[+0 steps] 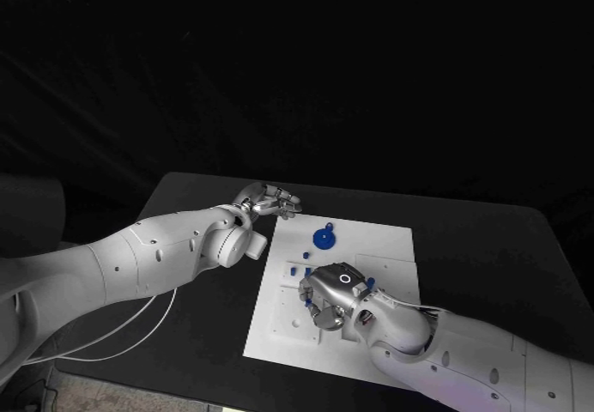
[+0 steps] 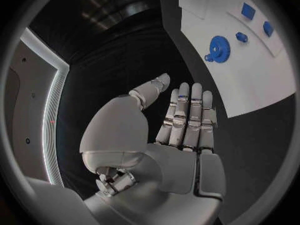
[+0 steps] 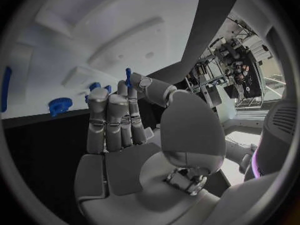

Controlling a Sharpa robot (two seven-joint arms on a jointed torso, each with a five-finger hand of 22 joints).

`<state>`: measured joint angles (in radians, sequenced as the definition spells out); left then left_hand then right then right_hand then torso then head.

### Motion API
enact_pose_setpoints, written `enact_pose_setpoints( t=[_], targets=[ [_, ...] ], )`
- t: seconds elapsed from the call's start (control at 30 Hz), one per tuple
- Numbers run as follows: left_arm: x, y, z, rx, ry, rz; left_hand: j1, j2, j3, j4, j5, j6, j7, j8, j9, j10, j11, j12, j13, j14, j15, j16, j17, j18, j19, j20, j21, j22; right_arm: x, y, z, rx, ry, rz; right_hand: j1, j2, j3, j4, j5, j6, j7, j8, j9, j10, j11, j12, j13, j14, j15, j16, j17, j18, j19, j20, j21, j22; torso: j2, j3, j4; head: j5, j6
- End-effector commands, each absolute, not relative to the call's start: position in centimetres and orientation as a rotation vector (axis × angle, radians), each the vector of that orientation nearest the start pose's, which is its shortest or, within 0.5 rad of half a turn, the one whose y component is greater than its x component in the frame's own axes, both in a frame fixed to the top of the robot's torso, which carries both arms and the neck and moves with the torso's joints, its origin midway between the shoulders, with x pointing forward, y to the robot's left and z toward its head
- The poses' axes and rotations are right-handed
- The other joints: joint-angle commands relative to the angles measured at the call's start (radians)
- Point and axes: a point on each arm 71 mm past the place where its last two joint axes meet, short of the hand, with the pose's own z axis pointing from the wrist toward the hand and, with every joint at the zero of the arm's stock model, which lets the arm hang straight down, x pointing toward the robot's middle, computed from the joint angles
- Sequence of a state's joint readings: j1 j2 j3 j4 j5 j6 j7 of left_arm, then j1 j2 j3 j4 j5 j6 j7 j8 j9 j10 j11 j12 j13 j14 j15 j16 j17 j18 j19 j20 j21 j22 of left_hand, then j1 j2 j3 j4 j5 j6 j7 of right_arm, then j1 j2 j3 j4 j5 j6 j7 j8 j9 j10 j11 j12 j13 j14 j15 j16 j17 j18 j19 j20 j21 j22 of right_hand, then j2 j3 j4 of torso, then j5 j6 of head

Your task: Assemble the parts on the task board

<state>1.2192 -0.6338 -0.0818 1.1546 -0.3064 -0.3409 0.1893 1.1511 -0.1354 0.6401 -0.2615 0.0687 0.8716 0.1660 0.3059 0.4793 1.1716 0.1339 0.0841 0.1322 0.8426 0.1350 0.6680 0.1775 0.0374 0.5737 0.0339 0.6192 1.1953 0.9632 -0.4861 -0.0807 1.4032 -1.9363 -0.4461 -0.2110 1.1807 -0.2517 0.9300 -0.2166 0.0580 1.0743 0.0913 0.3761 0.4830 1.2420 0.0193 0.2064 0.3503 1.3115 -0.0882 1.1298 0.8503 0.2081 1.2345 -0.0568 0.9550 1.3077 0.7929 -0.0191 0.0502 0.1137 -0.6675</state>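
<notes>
- Black table [image 1: 482,249] carries the white task board [image 1: 372,249] at its middle; dark room behind.
- Left hand [image 1: 270,202], spread and empty, is held just off the board's far left corner.
- Right hand [image 1: 332,296] is over the board's middle, a small blue part [image 3: 128,77] pinched between thumb and finger.
- Blue gear [image 1: 323,238] lies near the far edge.
- Judgement: the pinched part should be kept upright over its seat; free room lies along the board's right side.
</notes>
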Motion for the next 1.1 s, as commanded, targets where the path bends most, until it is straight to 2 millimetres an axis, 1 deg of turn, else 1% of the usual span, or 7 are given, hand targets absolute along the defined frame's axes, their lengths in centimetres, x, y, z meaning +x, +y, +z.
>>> enact_pose_setpoints(
  t=[0.03, 0.07, 0.13, 0.27, 0.4, 0.83, 1.1],
  targets=[
    [55.0, 21.1, -20.9, -0.897, 1.579, -1.156, -0.001, 0.012, -0.004, 0.002, 0.003, -0.004, -0.004, 0.005, 0.001, -0.004, 0.000, -0.005, -0.001, 0.009, 0.000, -0.007, 0.001, -0.002, -0.005, 0.001, -0.004, 0.001, 41.8, -4.6, -29.1, -0.555, 1.541, 0.684, 0.004, -0.005, 0.000, -0.001, 0.000, 0.004, 0.002, -0.005, 0.001, 0.085, 0.002, -0.004, 0.002, -0.005, -0.002, -0.006, -0.001, 0.054, 0.001, -0.004, 0.004, 0.018, 0.000, 0.0000, -0.0001, 0.002, -0.004],
    [55.0, 21.1, -20.9, -0.897, 1.579, -1.156, -0.001, 0.012, -0.004, 0.002, 0.002, -0.004, -0.004, 0.005, 0.001, -0.004, 0.000, -0.005, -0.001, 0.009, 0.000, -0.007, 0.001, -0.002, -0.005, 0.001, -0.004, 0.001, 41.9, -4.7, -29.1, -0.555, 1.543, 0.682, 0.004, -0.005, 0.000, -0.001, 0.000, 0.004, 0.002, -0.005, 0.001, 0.085, 0.002, -0.004, 0.002, -0.005, -0.002, -0.006, -0.001, 0.054, 0.001, -0.004, 0.004, 0.018, -0.001, -0.0002, 0.0002, 0.002, -0.006],
    [55.0, 21.1, -20.9, -0.898, 1.579, -1.155, -0.001, 0.012, -0.004, 0.002, 0.002, -0.004, -0.004, 0.005, 0.001, -0.004, 0.000, -0.005, -0.002, 0.009, 0.000, -0.007, 0.002, -0.002, -0.005, 0.001, -0.004, 0.001, 41.9, -4.8, -29.2, -0.558, 1.550, 0.678, 0.003, -0.005, 0.000, -0.001, 0.000, 0.004, 0.002, -0.005, 0.002, 0.085, 0.002, -0.004, 0.002, -0.005, -0.002, -0.006, -0.001, 0.054, 0.001, -0.004, 0.004, 0.018, -0.006, -0.0025, 0.0008, 0.002, -0.011],
    [55.1, 21.2, -20.9, -0.897, 1.578, -1.154, -0.002, 0.012, -0.004, 0.002, 0.002, -0.004, -0.004, 0.005, 0.001, -0.004, 0.000, -0.005, -0.002, 0.009, 0.000, -0.008, 0.002, -0.002, -0.005, 0.001, -0.004, 0.001, 42.0, -5.0, -29.4, -0.561, 1.558, 0.668, 0.003, -0.005, 0.000, -0.001, 0.001, 0.004, 0.002, -0.005, 0.002, 0.086, 0.002, -0.004, 0.002, -0.005, -0.002, -0.006, -0.001, 0.054, 0.001, -0.004, 0.004, 0.018, -0.005, -0.0013, -0.0007, 0.004, -0.016],
    [55.0, 21.2, -20.9, -0.897, 1.579, -1.155, -0.002, 0.012, -0.004, 0.003, 0.002, -0.005, -0.004, 0.005, 0.001, -0.004, 0.000, -0.005, -0.002, 0.009, 0.000, -0.008, 0.002, -0.002, -0.005, 0.001, -0.004, 0.001, 42.2, -5.1, -29.6, -0.564, 1.564, 0.660, 0.003, -0.005, 0.000, -0.001, 0.001, 0.004, 0.002, -0.005, 0.002, 0.086, 0.002, -0.004, 0.002, -0.005, -0.002, -0.006, -0.001, 0.054, 0.001, -0.004, 0.004, 0.018, -0.005, -0.0010, 0.0003, 0.001, -0.015],
    [55.1, 21.2, -20.9, -0.898, 1.580, -1.154, -0.002, 0.012, -0.005, 0.003, 0.002, -0.005, -0.004, 0.005, 0.001, -0.004, 0.000, -0.005, -0.002, 0.010, 0.000, -0.009, 0.003, -0.002, -0.005, 0.001, -0.005, 0.002, 42.3, -5.3, -30.1, -0.572, 1.581, 0.647, 0.003, -0.005, 0.000, -0.002, 0.001, 0.004, 0.002, -0.005, 0.002, 0.086, 0.002, -0.005, 0.002, -0.005, -0.002, -0.006, -0.002, 0.054, 0.001, -0.004, 0.004, 0.018, -0.005, -0.0001, 0.0001, 0.009, -0.018],
    [55.1, 21.1, -20.9, -0.897, 1.582, -1.154, -0.002, 0.012, -0.005, 0.003, 0.002, -0.005, -0.004, 0.005, 0.001, -0.004, 0.000, -0.005, -0.002, 0.010, 0.000, -0.010, 0.003, -0.002, -0.005, 0.001, -0.005, 0.002, 42.2, -5.3, -30.2, -0.573, 1.587, 0.650, 0.002, -0.004, 0.000, -0.002, 0.001, 0.005, 0.002, -0.005, 0.002, 0.086, 0.002, -0.005, 0.002, -0.005, -0.002, -0.006, -0.002, 0.054, 0.002, -0.004, 0.004, 0.018, -0.005, -0.0012, -0.0003, 0.010, -0.020]
  ],
)
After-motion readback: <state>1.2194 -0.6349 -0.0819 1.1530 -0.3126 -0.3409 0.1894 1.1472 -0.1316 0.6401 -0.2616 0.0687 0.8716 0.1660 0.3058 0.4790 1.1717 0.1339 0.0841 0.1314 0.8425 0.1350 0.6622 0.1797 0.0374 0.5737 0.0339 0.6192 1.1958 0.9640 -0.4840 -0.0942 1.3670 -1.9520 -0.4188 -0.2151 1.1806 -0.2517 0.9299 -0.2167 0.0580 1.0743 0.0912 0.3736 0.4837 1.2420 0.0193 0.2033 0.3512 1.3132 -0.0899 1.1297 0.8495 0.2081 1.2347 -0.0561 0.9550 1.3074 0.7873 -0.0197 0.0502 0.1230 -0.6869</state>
